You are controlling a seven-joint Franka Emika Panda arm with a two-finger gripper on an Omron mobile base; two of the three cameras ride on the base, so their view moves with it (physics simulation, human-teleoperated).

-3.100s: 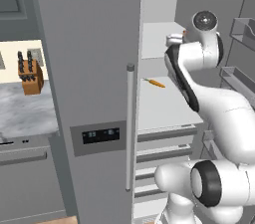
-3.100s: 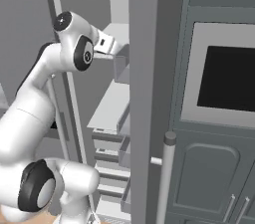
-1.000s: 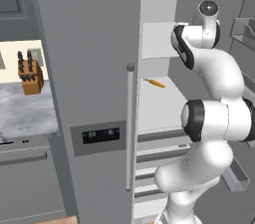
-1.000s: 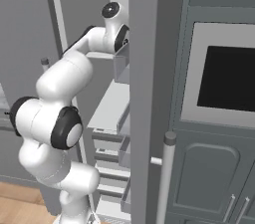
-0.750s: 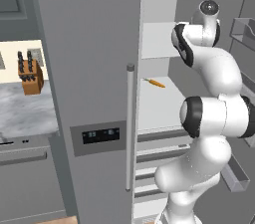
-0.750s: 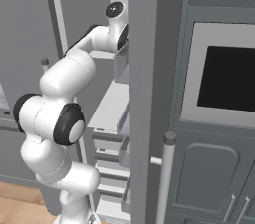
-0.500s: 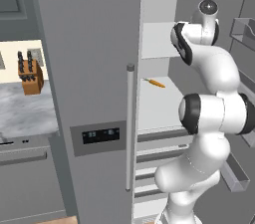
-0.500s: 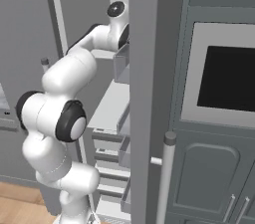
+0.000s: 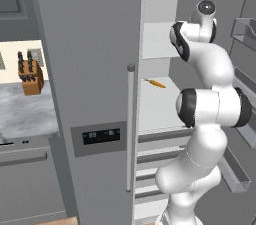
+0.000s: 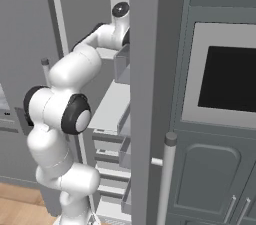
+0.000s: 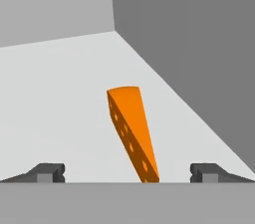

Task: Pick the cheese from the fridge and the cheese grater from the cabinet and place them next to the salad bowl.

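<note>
The cheese (image 11: 132, 131), a small orange wedge with holes in its side, lies on a white shelf of the fridge (image 9: 90, 69), whose right door (image 10: 150, 94) stands open. My gripper (image 11: 128, 173) is open just in front of the wedge. The thin end of the wedge points between the two dark fingertips (image 11: 50, 172), with no contact. In the base views my arm (image 9: 200, 44) reaches up into the upper shelf, and the hand is hidden behind it. The cheese grater and the salad bowl are out of view.
The fridge's grey back and side walls (image 11: 189, 44) close in behind and right of the wedge. A thin orange item (image 9: 156, 83) lies on the shelf below. Door bins (image 9: 245, 29) hang at the right. A knife block (image 9: 30, 74) stands on the left counter, and a wall oven (image 10: 225, 79) is at the right.
Three seconds ago the arm was folded in front of the shelves; it has since stretched up and into the upper shelf. Over the last second it barely moved.
</note>
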